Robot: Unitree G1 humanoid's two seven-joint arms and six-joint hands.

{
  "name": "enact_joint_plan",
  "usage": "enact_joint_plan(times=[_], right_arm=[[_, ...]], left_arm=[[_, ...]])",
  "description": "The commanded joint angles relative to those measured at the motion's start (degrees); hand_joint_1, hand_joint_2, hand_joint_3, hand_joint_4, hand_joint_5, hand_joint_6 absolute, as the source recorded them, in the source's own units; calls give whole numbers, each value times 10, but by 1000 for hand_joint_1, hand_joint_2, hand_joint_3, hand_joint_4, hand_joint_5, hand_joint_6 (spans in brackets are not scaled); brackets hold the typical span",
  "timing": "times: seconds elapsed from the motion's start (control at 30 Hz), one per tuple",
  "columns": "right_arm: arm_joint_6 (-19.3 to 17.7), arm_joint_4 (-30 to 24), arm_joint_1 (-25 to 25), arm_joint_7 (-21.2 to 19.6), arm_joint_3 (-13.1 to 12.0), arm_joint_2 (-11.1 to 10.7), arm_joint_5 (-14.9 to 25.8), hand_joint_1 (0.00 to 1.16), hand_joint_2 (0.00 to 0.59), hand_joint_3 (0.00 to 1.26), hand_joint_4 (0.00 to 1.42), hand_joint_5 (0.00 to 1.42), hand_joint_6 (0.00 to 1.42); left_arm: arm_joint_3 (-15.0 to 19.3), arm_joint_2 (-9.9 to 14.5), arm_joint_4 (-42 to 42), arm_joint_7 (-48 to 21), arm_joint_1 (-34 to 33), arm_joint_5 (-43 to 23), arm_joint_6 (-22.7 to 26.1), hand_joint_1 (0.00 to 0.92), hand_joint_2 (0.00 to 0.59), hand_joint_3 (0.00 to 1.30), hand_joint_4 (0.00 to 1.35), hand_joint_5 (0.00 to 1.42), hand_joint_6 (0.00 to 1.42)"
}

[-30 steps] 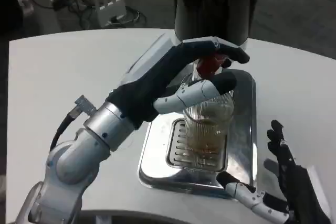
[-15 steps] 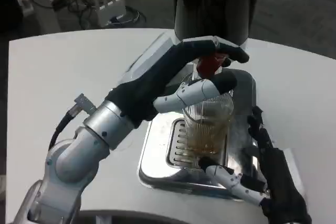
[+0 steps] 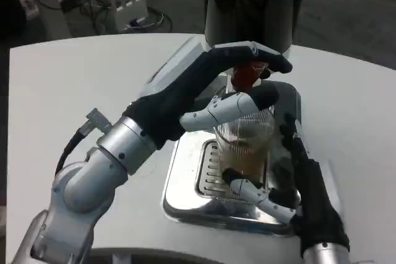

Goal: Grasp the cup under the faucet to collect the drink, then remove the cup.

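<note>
A ribbed clear glass cup (image 3: 244,146), partly filled with brown drink, stands on the grate of the steel drip tray (image 3: 185,183) under the red faucet lever (image 3: 246,77). My left hand (image 3: 204,85) reaches in from the lower left. Its fingers lie over the red lever and its thumb stretches across the front of the cup's upper part. My right hand (image 3: 297,183) sits at the cup's right side with its fingers spread: the thumb is low by the cup's base and the other fingers rise along its right flank. Whether they touch the glass I cannot tell.
The dark cylindrical dispenser (image 3: 250,4) rises behind the cup. The white table (image 3: 74,78) stretches to the left and right of the tray. Beyond its far edge, a white router and cables lie on the floor.
My right hand has moved left to the cup, its fingers now flanking it. The left hand stays on the lever.
</note>
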Motion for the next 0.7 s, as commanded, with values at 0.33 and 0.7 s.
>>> enact_joint_plan(times=[0.33, 0.7], right_arm=[[26, 40, -41, -96, 23, 24, -52, 830, 153, 61, 92, 96, 160], [32, 55, -50, -110, 42, 37, -44, 830, 153, 83, 116, 130, 173]], left_arm=[[-8, 12, 6, -8, 13, 17, 7, 0, 65, 479, 357, 378, 295], [-4, 16, 8, -8, 13, 16, 6, 0, 65, 486, 357, 376, 295]])
